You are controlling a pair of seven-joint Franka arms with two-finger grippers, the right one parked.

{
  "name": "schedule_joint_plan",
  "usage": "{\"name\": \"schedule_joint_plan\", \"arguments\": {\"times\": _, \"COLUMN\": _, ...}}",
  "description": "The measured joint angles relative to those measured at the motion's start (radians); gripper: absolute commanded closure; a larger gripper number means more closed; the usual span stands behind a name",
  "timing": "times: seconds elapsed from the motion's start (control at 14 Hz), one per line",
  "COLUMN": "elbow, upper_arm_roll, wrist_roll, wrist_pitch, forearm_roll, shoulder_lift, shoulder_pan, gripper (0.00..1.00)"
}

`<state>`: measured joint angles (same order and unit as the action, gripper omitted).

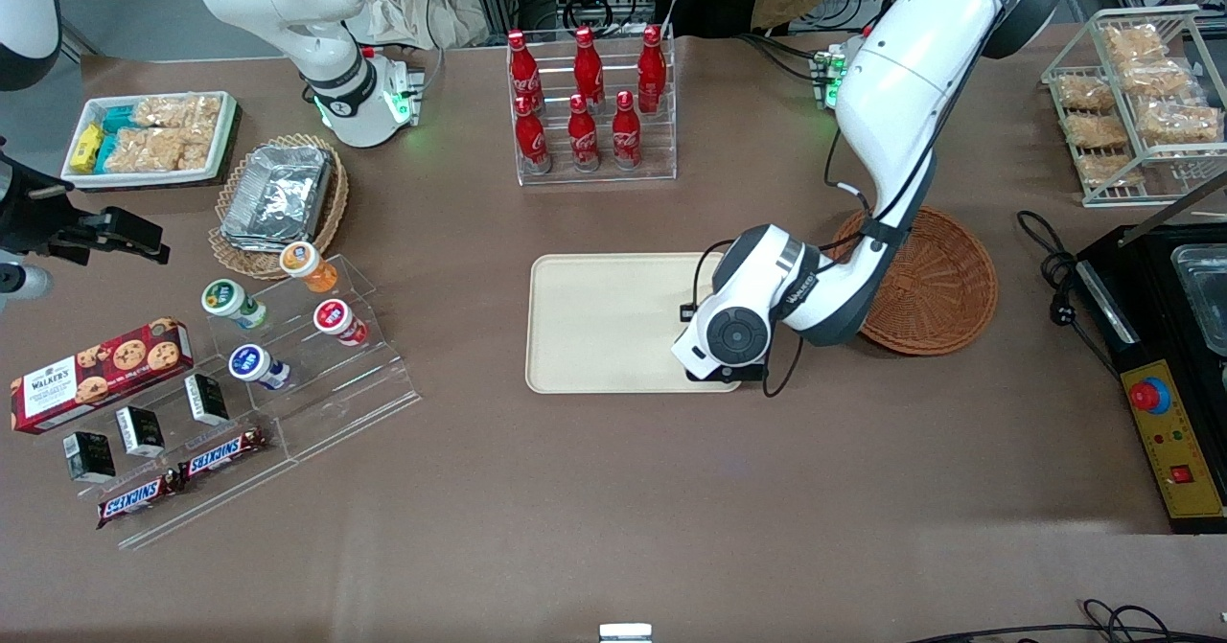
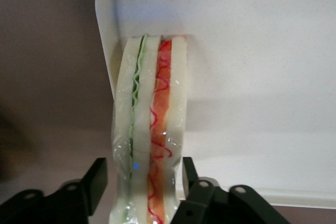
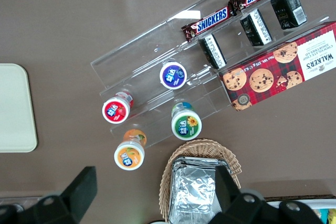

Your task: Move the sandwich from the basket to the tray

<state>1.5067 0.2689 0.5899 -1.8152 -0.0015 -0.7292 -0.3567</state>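
Gripper: the gripper (image 2: 139,182) is letting go of the sandwich (image 2: 149,129), one black finger (image 2: 94,182) beside each bread face; it hangs over the corner of the tray (image 1: 594,322) nearest the basket (image 1: 944,279) and the front camera.
Sandwich: on edge, cut side toward the wrist camera, at the tray's rim; whether its lower end touches the tray cannot be told. In the front view the arm's wrist hides it.
Progress: I judge the lift and carry done, since the sandwich is out of the basket and at the tray. Left to do: finish letting go, pull away.
Sandwich make: pale, smooth bread slabs, wavy green and red-orange filling lines between them, a glossy clear wrap with small glints; likely soft, so a tight grip could dent it.
Tray make: cream plastic, flat, matte, rounded corner, low raised rim; bare where it shows.
Basket make: round, shallow, reddish-brown woven wicker, ribbed in rings; partly covered by the arm, nothing seen in the part that shows.
Table: brown and dull.
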Motion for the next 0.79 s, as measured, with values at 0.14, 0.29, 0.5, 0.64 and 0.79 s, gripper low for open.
{"name": "schedule_joint_plan", "arguments": {"times": 0.14, "elbow": -0.016, "upper_arm_roll": 0.0, "wrist_roll": 0.005, "wrist_pitch": 0.0, "forearm_roll": 0.0, "shoulder_lift": 0.012, "shoulder_pan": 0.001, "gripper": 0.0}}
{"name": "schedule_joint_plan", "arguments": {"times": 0.29, "elbow": -0.029, "upper_arm_roll": -0.001, "wrist_roll": 0.019, "wrist_pitch": 0.004, "forearm_roll": 0.0, "shoulder_lift": 0.048, "shoulder_pan": 0.006, "gripper": 0.0}}
{"name": "schedule_joint_plan", "arguments": {"times": 0.5, "elbow": -0.032, "upper_arm_roll": -0.008, "wrist_roll": 0.022, "wrist_pitch": 0.045, "forearm_roll": -0.001, "shoulder_lift": 0.137, "shoulder_pan": 0.045, "gripper": 0.0}}
{"name": "schedule_joint_plan", "arguments": {"times": 0.64, "elbow": -0.032, "upper_arm_roll": -0.01, "wrist_roll": 0.02, "wrist_pitch": 0.085, "forearm_roll": 0.0, "shoulder_lift": 0.197, "shoulder_pan": 0.092, "gripper": 0.0}}
{"name": "schedule_joint_plan", "arguments": {"times": 0.79, "elbow": -0.032, "upper_arm_roll": -0.011, "wrist_roll": 0.019, "wrist_pitch": 0.114, "forearm_roll": 0.0, "shoulder_lift": 0.25, "shoulder_pan": 0.138, "gripper": 0.0}}
